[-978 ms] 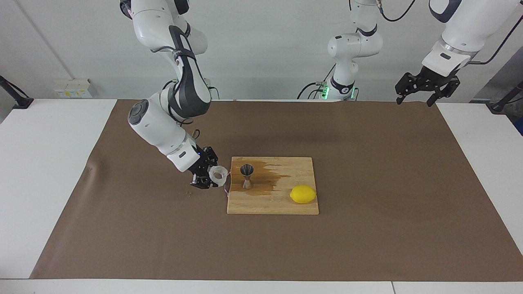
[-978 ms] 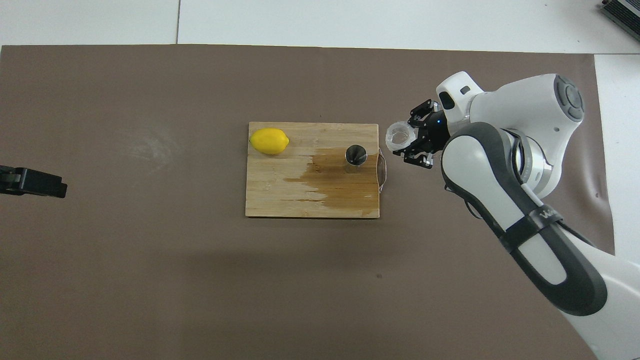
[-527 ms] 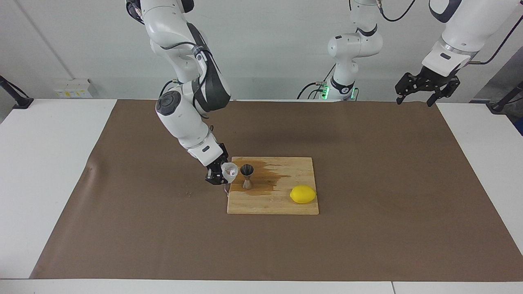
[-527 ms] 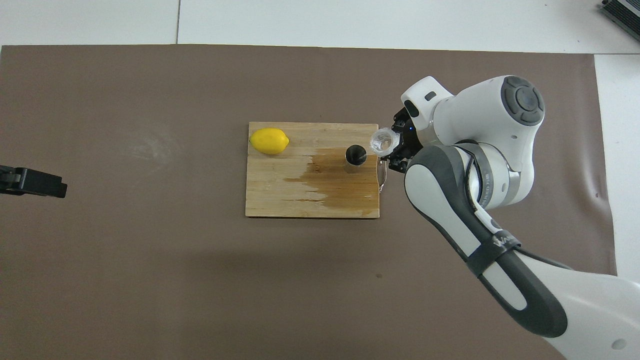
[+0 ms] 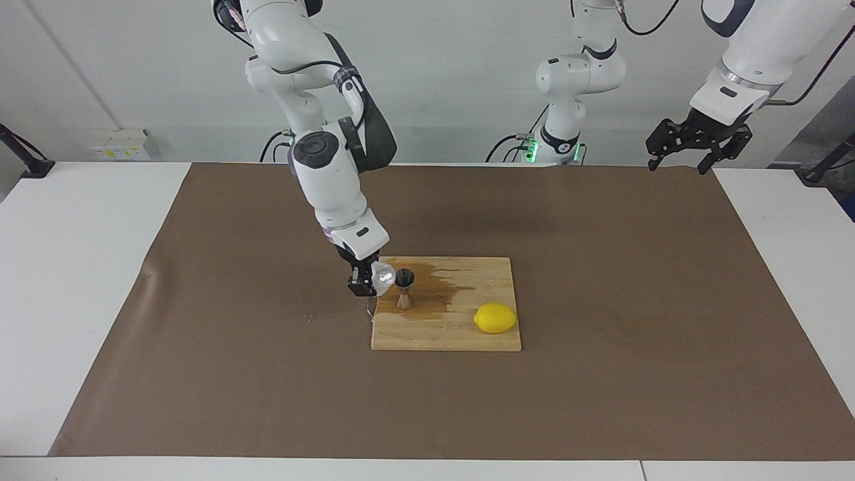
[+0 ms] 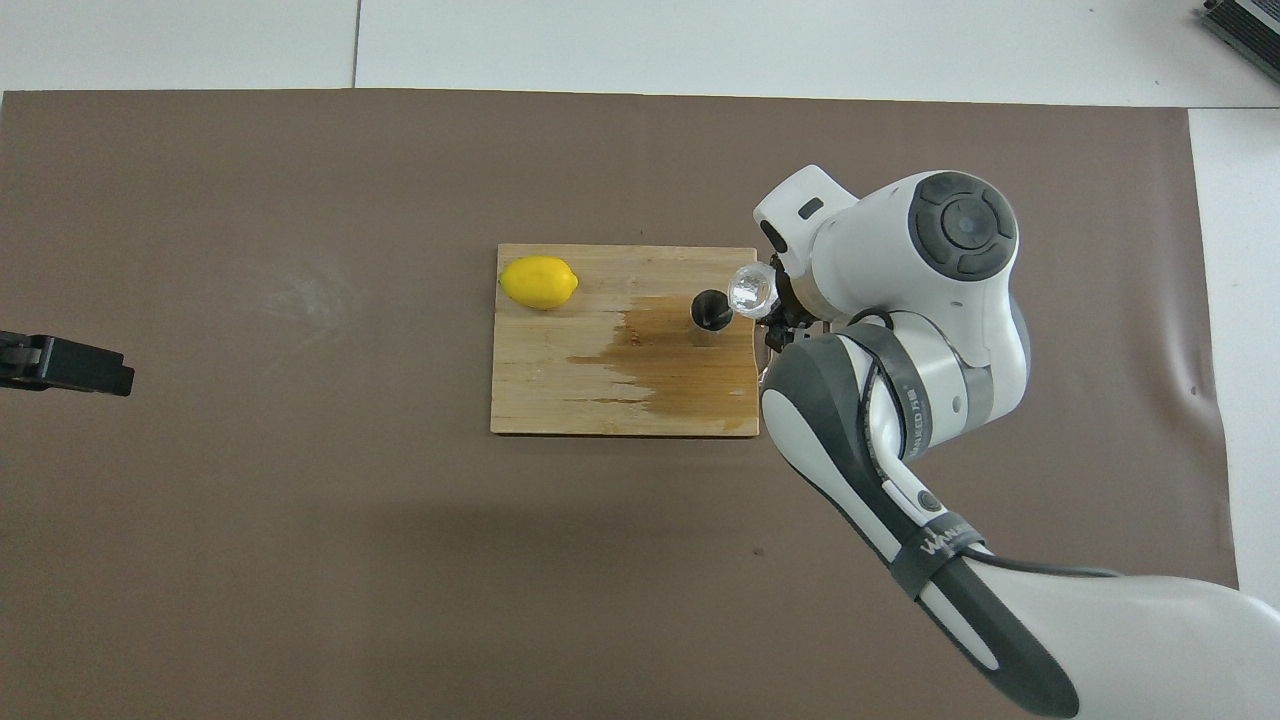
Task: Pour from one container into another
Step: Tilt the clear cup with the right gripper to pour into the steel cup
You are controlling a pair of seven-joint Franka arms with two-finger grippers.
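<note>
Right gripper, clamped on the small translucent faceted cup, has swung in from beside the wooden cutting board. The cup is now tipped at the rim of the steel hourglass jigger; pour looks underway. Left gripper waits, fingers apart.

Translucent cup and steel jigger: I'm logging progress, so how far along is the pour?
Done: the right gripper is shut on the small translucent whitish cup and has it tipped beside the silvery hourglass jigger on the stained wooden cutting board. In hand: the pour itself; no stream is visible. Left: finishing and setting the cup down. The left gripper waits open, raised at its end.
</note>
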